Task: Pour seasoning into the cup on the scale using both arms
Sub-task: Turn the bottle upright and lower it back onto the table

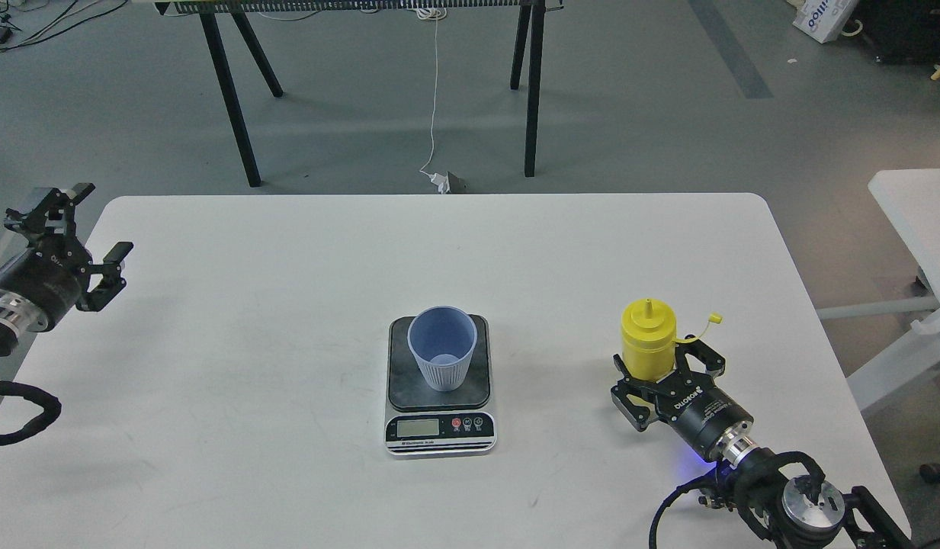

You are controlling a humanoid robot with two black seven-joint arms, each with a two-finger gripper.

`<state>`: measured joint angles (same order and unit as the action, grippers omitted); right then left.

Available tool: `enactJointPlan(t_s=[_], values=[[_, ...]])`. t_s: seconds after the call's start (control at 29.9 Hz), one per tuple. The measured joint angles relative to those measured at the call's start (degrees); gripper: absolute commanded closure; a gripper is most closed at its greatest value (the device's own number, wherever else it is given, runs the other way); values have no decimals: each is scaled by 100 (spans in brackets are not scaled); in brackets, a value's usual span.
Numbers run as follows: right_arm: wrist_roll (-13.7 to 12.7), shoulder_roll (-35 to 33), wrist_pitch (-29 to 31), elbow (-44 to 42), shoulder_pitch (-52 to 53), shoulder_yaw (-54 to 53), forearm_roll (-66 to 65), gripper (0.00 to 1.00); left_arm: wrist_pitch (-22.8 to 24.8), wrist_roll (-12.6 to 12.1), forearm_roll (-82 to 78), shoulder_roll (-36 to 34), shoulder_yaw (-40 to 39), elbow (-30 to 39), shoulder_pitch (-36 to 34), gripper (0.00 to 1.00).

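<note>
Fingers of my left gripper [96,248] are spread, empty, at the table's [287,473] left edge. Cup [442,347] stands on scale [440,385], centre. My right gripper [662,374] brackets the seasoning [647,339]; closure cannot be confirmed. Next: secure, lift, tilt over cup.

A white bench [287,366] fills the foreground. Beyond its far edge, black trestle legs [233,99] stand on the grey floor [630,114]; a white cable [435,91] hangs between them to a plug [448,183].
</note>
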<state>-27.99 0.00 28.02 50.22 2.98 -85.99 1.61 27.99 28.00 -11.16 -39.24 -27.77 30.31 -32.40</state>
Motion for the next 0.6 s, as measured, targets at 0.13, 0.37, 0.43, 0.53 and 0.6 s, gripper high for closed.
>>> enactJointPlan(t_s=[0.13,0.37,0.43,0.53,0.6], values=[[0,0,0,55,-38,1,12,6,0,0,0,0,-1,1,-3,1],[1,0,0,607,-406,-4,130,5,1,0,0,8,-1,6,-4,1],[-1,0,0,775,-549,13,220,5,0,0,0,-2,-1,8,-4,1],[0,0,0,974,-782,20,275,5,1,0,0,-5,-3,10,-5,1],[-1,0,0,1159,-978,20,298,5,0,0,0,-5,-5,10,-14,1]])
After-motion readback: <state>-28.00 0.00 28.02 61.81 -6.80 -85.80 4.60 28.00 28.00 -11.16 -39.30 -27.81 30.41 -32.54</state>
